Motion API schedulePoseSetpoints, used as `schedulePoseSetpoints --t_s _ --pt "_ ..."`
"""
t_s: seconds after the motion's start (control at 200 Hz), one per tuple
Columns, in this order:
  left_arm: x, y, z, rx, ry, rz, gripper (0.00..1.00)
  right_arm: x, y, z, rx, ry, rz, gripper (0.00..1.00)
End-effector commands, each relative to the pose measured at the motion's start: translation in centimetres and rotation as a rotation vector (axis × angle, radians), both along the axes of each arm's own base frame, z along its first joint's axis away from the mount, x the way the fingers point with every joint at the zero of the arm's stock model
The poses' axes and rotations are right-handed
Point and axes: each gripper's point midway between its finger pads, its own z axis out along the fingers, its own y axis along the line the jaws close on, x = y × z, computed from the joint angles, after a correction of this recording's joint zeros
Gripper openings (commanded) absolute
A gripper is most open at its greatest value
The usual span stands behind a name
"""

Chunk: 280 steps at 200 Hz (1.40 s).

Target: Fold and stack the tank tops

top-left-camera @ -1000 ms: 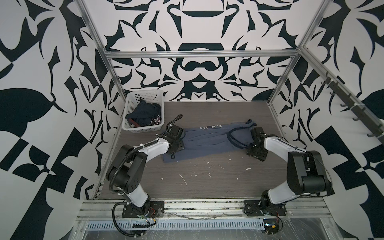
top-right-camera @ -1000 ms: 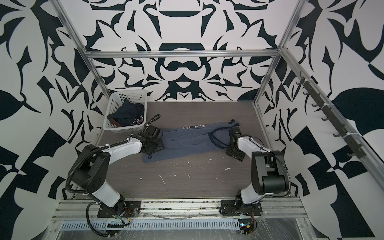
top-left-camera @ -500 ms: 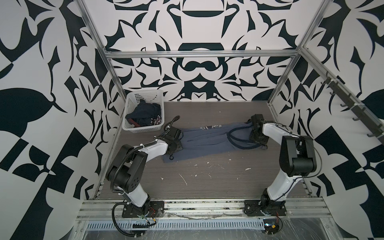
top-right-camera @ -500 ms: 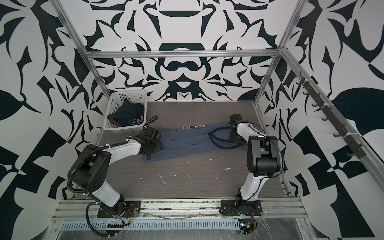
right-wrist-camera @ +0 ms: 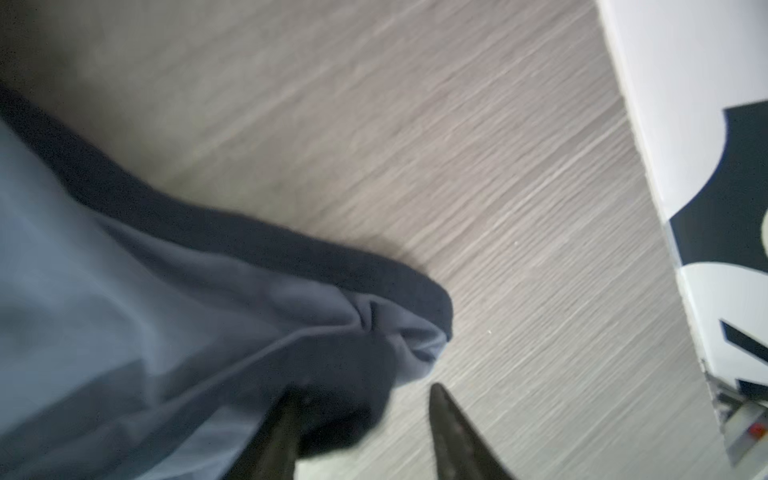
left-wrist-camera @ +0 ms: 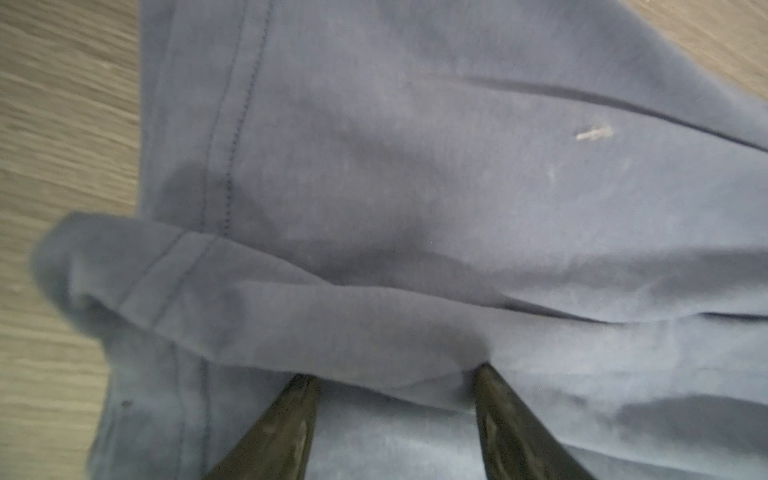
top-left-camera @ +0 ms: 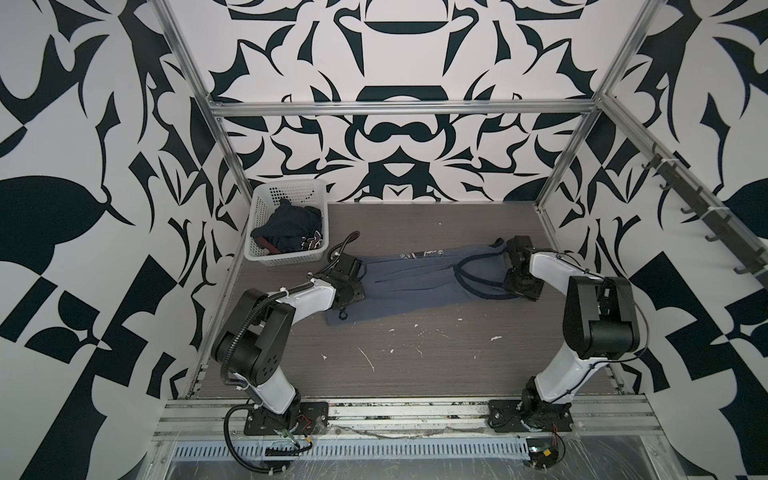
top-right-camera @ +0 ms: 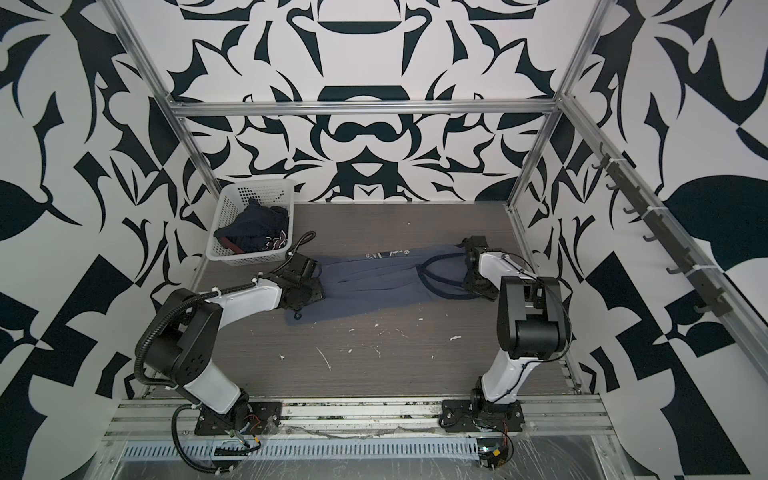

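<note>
Plastic first: white basket (top-left-camera: 286, 195) at 10 o'clock on the table (top-left-camera: 415, 365), with the navy tank top (top-left-camera: 291, 224) crumpled inside, untouched. White lettering shows on it, too small and creased to read.

Left gripper (left-wrist-camera: 395, 374) sits at the 9 o'clock end of the slate-blue tank top (top-left-camera: 411, 286), the hem end. No real shift over the last second. Jaws well apart, tips nosed under a raised fold of hem; nothing visibly pinched.

Slate-blue top lies stretched across mid-table, 9 to 3 o'clock, and looks already narrowed lengthwise. Navy-trimmed straps loop at the 3 o'clock end. White print along its 12 o'clock edge, not legible.

Right gripper (right-wrist-camera: 363, 390) is the change. A second ago it sat at the near strap corner, about 4 o'clock of the garment; now it is a little farther back, still by that corner. Jaws apart, one finger hidden behind strap cloth, the other over bare wood. No grip closed yet.

Judgement: both ends are being lined up to fold the first top. Second top and stacking are still to come.
</note>
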Motion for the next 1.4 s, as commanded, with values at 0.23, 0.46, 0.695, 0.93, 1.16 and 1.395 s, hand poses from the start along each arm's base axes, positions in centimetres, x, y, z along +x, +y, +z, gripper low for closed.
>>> schedulePoseSetpoints --t_s 0.23,0.46,0.695,0.93,1.16,1.395 --pt "-3.7 2.1 -4.5 0.059 0.143 0.007 0.64 4.0 -1.7 5.3 -0.059 -0.095 0.010 0.07" --pt "-4.3 2.3 -5.1 0.059 0.142 0.000 0.64 7.4 -2.2 5.3 -0.081 -0.023 0.047 0.00" --pt "-5.0 2.9 -5.1 0.066 0.133 0.004 0.65 8.8 -4.0 3.7 -0.170 0.081 0.051 0.05" --pt "-5.0 1.8 -4.0 0.019 0.112 -0.025 0.65 8.7 -2.2 4.2 -0.072 0.040 0.086 0.42" --pt "-4.8 1.2 -2.4 0.007 0.084 -0.039 0.66 7.1 -0.7 7.2 -0.003 -0.024 0.130 0.60" --pt "-4.5 1.0 -2.2 0.000 0.083 -0.032 0.66 6.4 3.6 6.7 0.290 -0.114 0.168 0.61"
